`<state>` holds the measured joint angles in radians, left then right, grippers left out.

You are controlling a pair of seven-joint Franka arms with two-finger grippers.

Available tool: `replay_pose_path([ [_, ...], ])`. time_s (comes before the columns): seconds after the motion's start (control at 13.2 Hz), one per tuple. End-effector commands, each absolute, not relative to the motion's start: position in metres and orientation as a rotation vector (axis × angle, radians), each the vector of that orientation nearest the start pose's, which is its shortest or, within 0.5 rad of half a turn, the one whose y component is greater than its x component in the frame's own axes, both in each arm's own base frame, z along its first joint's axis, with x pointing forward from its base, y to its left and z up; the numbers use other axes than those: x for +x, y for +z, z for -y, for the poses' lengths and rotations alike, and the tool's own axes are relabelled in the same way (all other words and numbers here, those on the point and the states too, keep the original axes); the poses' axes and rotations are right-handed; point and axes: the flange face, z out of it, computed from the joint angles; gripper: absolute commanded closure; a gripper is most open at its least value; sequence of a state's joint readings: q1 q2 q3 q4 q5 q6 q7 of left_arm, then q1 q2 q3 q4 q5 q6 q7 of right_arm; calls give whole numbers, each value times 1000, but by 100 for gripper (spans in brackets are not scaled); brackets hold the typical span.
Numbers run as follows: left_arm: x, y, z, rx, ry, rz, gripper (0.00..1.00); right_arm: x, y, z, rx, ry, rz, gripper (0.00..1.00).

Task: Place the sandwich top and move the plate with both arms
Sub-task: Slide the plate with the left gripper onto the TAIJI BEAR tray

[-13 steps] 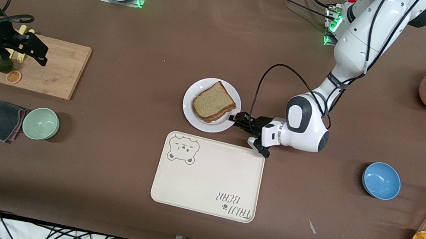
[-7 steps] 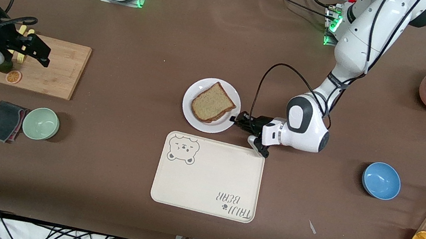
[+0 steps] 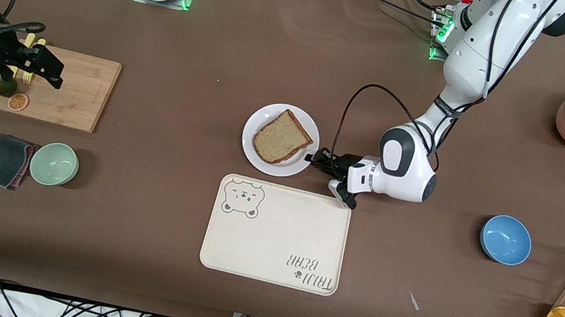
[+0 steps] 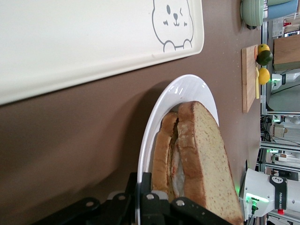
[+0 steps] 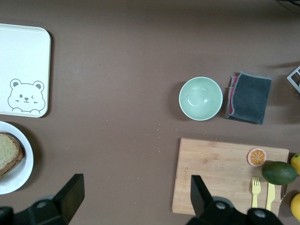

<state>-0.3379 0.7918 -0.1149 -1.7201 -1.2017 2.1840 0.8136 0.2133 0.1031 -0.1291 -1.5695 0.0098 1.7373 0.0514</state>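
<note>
Hardly anything is moving between the earlier front views and this one: only the left gripper is closing at the plate's rim, while both arms are holding their pose.

Taking the round glossy white plate [image 3: 259, 157] as landmark: the brown wholemeal sandwich top [image 3: 283, 136] is already lying on the stacked sandwich in the plate's middle. The left gripper [image 3: 317, 159] is sitting low at the plate's rim on the side toward the left arm's end of the counter; in the left wrist view its black fingers [image 4: 187, 208] are pinching the rim. The right gripper is hanging well apart from the plate, toward the right arm's end of the counter, its fingers [image 5: 70, 193] spread wide with nothing between them.

Judging from this, the bread-placing step is finished and the plate move is beginning. Next, the left arm alone would need to be carrying the plate onto the cream tray and keeping the plate level; otherwise the sandwich could slide.

Just nearer the camera than the plate, the rectangular cream tray [image 3: 272, 249] is showing a winking bear drawing and the words "TAIJI BEAR", printed upside down in the front view.
</note>
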Motion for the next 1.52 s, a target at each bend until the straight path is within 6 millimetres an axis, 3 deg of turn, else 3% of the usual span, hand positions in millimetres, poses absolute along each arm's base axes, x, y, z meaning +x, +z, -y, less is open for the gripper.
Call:
replay_pose_path([
  [0.0, 571, 134, 304, 2132, -114, 352, 100, 598, 589, -52, -3146, -118, 74, 0],
  [0.46, 595, 162, 281, 2103, -72, 315, 100, 601, 585, -50, -3150, -124, 70, 0],
  [0.61, 603, 171, 272, 2077, -90, 280, 100, 610, 570, -49, -3155, -115, 62, 0],
  [0.83, 616, 185, 267, 2047, -106, 246, 100, 615, 563, -40, -3160, -108, 38, 0],
  [1.06, 638, 196, 265, 2047, -83, 200, 100, 617, 563, -39, -3156, -127, 11, 0],
  [1.21, 660, 192, 266, 2046, -72, 145, 100, 618, 562, -26, -3160, -125, 9, 0],
  [1.44, 697, 187, 254, 2040, -14, 100, 100, 617, 564, -26, -3171, -127, 61, 0],
])
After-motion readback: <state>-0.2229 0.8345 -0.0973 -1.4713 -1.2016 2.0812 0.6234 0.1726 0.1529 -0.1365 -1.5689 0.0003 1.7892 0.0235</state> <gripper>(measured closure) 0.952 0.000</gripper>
